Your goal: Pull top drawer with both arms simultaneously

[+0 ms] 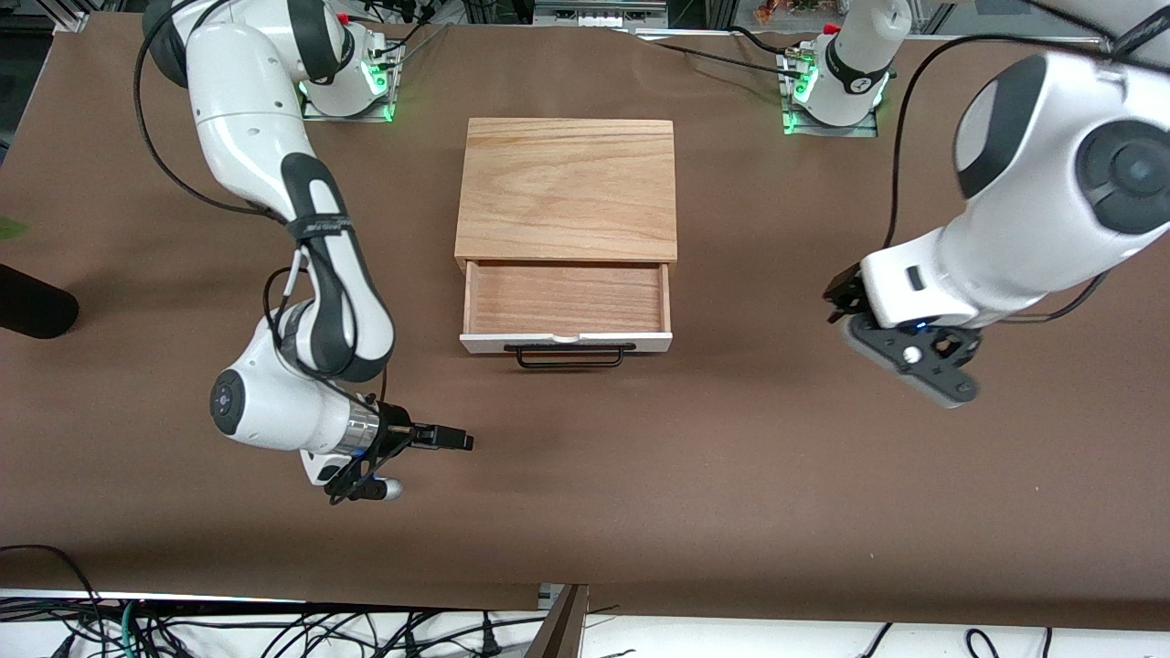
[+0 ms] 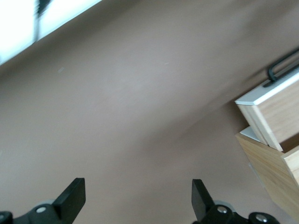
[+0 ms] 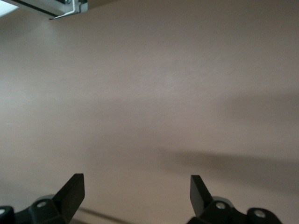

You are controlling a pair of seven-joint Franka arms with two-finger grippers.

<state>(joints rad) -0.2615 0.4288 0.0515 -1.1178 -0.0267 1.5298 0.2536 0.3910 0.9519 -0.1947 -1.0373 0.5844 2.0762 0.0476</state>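
The top drawer [image 1: 567,342] stands pulled out of the pale oak box [image 1: 567,187]. Its reddish-brown inside [image 1: 567,298] shows, and its black bar handle [image 1: 571,357] faces the front camera. My right gripper [image 1: 457,441] is open and empty above the brown table, off the drawer's corner toward the right arm's end; its wrist view [image 3: 137,184] shows mostly bare table. My left gripper [image 1: 839,297] is open and empty, raised over the table toward the left arm's end, level with the drawer. The left wrist view [image 2: 138,186] shows the drawer's white front [image 2: 268,93] and handle [image 2: 282,65] at a distance.
The brown table [image 1: 731,475] carries the oak box. A dark rounded object [image 1: 37,311] lies at the right arm's end of the table. Cables [image 1: 274,631] hang below the table's front edge. Both arm bases [image 1: 352,78] stand along the back edge.
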